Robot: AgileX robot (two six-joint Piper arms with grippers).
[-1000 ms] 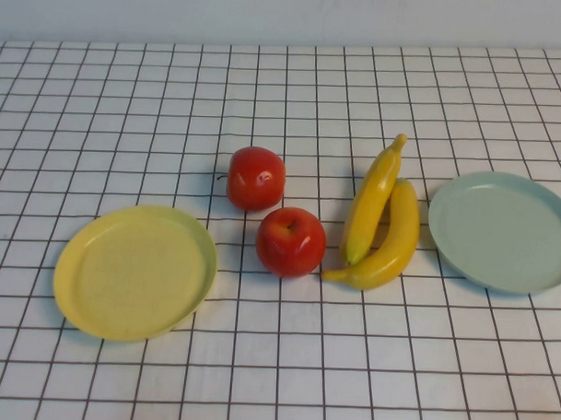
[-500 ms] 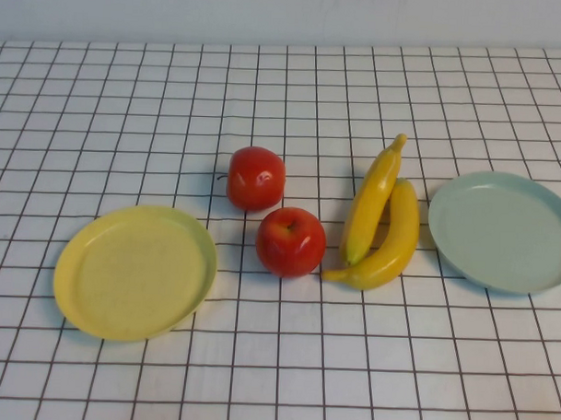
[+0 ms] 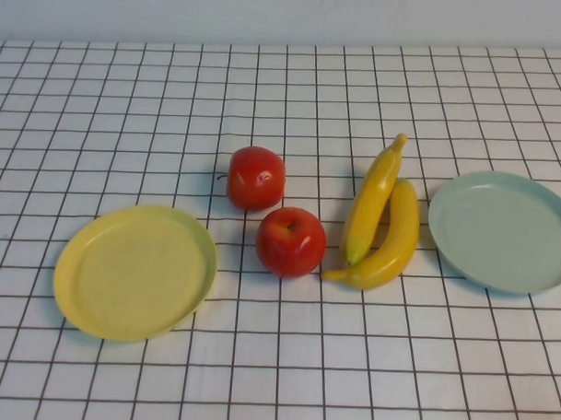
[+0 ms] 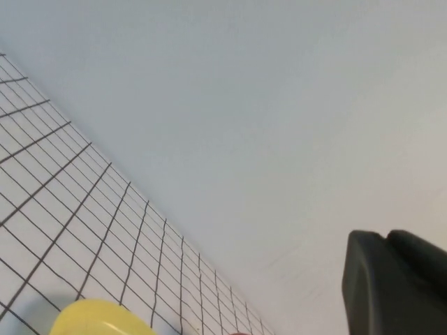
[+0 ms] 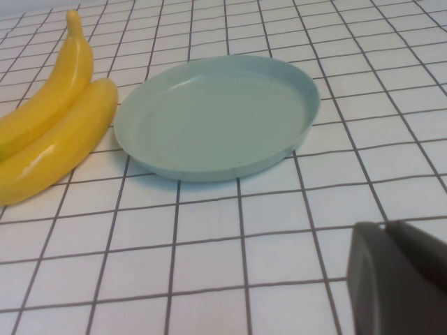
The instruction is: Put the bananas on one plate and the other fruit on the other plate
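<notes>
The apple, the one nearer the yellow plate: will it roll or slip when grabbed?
The apple is round and sits free on the flat table, so a nudge probably rolls it. Its glossy skin suggests a slippery, rigid surface. Neither tool is near; the right tool sits shut by the blue-green plate.

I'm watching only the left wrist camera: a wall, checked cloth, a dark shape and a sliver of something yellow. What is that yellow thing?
Observer: It is a round yellow plate with nothing on it, on the robot's left. The dark shape is the left pincer, shut and aimed at the wall.
Operator: Is there any fruit?
Observer: Yes. A red apple, a red tomato and two bananas lie on the cloth in the middle, none of them on a plate.
Operator: What is the other arm doing?
Observer: The right pincer, shut, hangs on the near side of a blue-green plate, which also has nothing on it, with the bananas just beside it.
</notes>
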